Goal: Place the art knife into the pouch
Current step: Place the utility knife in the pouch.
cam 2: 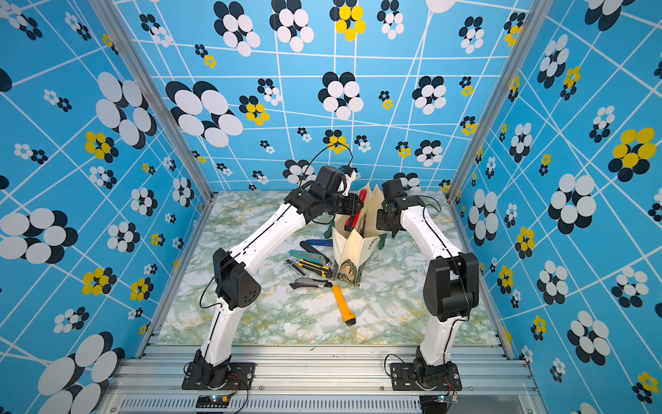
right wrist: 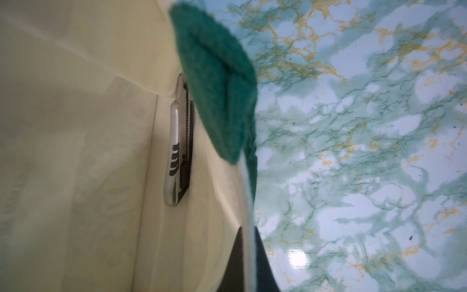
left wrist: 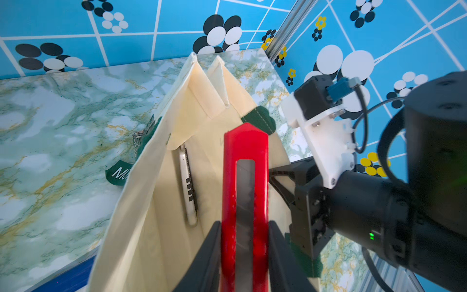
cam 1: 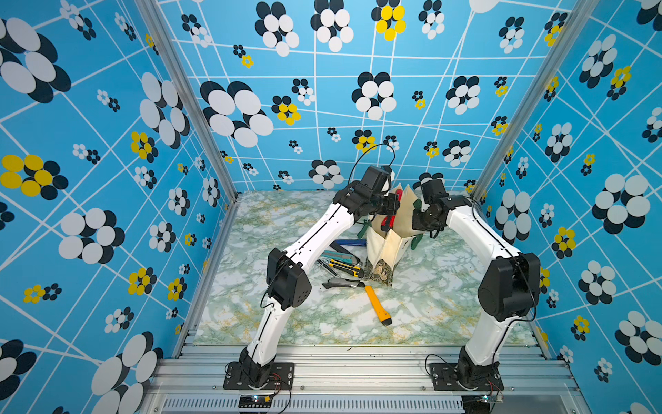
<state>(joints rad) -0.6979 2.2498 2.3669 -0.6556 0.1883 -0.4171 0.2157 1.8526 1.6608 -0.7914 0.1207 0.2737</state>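
The cream pouch (cam 1: 385,247) (cam 2: 353,247) stands upright and open at the back of the marble table in both top views. My left gripper (left wrist: 245,223) (cam 1: 392,208) is shut on a red art knife (left wrist: 245,177) (cam 1: 391,215) (cam 2: 354,215), held above the pouch's mouth (left wrist: 151,202) with its tip pointing down into it. My right gripper (right wrist: 249,228) (cam 1: 417,222) is shut on the pouch's rim beside a dark green handle (right wrist: 217,88), holding that side up. A silver knife (left wrist: 188,187) (right wrist: 177,151) lies inside the pouch against its wall.
Several utility knives (cam 1: 340,267) lie in a cluster on the table (cam 1: 447,304) just left of the pouch, a blue one (cam 1: 353,242) behind them and a grey-black one (cam 1: 342,284) in front. An orange knife (cam 1: 376,304) lies nearer the front. Patterned walls enclose three sides.
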